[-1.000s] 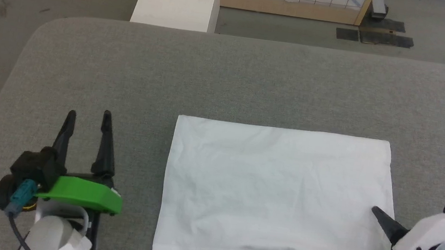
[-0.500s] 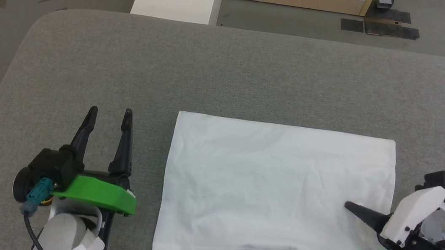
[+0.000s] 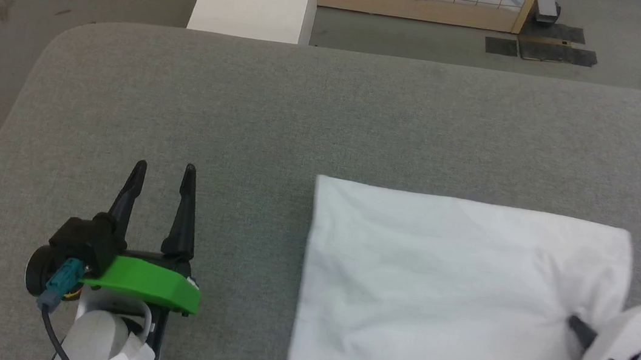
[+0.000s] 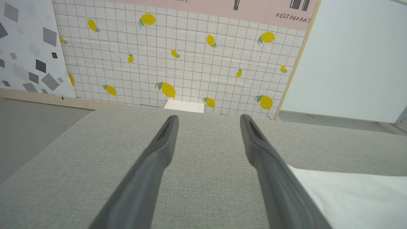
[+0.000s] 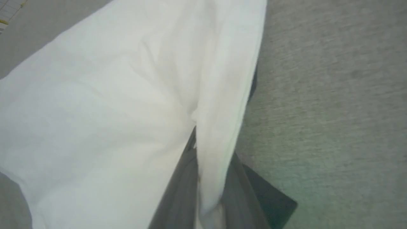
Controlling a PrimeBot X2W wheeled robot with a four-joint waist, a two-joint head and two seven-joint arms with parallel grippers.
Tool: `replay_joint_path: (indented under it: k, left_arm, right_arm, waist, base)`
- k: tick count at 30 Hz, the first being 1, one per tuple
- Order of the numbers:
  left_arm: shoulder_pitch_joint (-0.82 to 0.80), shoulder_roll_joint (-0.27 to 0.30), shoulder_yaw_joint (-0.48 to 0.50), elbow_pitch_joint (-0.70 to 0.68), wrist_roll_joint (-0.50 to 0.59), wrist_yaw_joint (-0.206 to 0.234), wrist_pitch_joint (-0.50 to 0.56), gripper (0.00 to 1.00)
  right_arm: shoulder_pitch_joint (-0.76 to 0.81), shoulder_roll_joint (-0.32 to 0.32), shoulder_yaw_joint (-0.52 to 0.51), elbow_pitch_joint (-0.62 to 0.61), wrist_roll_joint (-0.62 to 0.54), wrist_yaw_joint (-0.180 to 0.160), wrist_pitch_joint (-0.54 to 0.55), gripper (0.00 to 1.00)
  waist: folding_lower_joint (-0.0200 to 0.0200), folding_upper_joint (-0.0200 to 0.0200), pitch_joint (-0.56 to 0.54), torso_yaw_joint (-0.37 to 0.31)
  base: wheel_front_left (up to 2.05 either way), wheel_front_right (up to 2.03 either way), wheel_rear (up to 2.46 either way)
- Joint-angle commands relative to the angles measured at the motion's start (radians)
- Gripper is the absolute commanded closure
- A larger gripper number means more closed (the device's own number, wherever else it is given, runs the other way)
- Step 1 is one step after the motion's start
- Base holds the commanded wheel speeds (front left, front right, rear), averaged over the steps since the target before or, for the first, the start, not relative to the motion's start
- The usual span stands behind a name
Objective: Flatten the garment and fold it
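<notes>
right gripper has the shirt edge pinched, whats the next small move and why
Probably lift the right gripper slightly and carry that edge rightward: it is shut on the right edge of the garment, which lies flat, and the left gripper sits open off it.

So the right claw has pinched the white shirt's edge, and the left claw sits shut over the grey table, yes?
No: the left gripper stands open, fingers apart, over the table, as the left wrist view shows. The right gripper does pinch the garment.
</notes>
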Motion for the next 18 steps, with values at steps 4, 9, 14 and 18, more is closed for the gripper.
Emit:
replay_joint_path:
  k: [4,9,14,18]
  left_arm:
    - [-0.002,-0.007,0.005,0.009,0.008,-0.011,-0.004,0.00]
    - [0.000,-0.008,0.006,0.018,0.010,-0.016,-0.004,0.00]
    - [0.000,-0.009,0.003,0.032,0.012,-0.022,-0.004,0.00]
    - [-0.001,-0.009,-0.001,0.042,0.013,-0.027,-0.004,0.00]
  right_arm:
    - [0.038,-0.013,-0.063,-0.082,-0.120,-0.002,-0.045,1.00]
    - [0.067,-0.012,-0.031,-0.192,-0.162,-0.002,-0.045,1.00]
    - [0.116,-0.011,0.104,-0.363,-0.155,-0.002,0.004,1.00]
    - [0.156,-0.014,0.264,-0.498,-0.147,-0.002,0.080,1.00]
  waist:
    - [0.0000,0.0000,-0.004,-0.004]
    - [0.0000,0.0000,-0.010,-0.009]
    - [0.0000,0.0000,-0.021,-0.010]
    - [0.0000,0.0000,-0.026,-0.009]
  base:
    - [0.00,0.00,0.00]
    - [0.00,0.00,0.00]
    - [0.00,0.00,0.00]
    - [0.00,0.00,0.00]
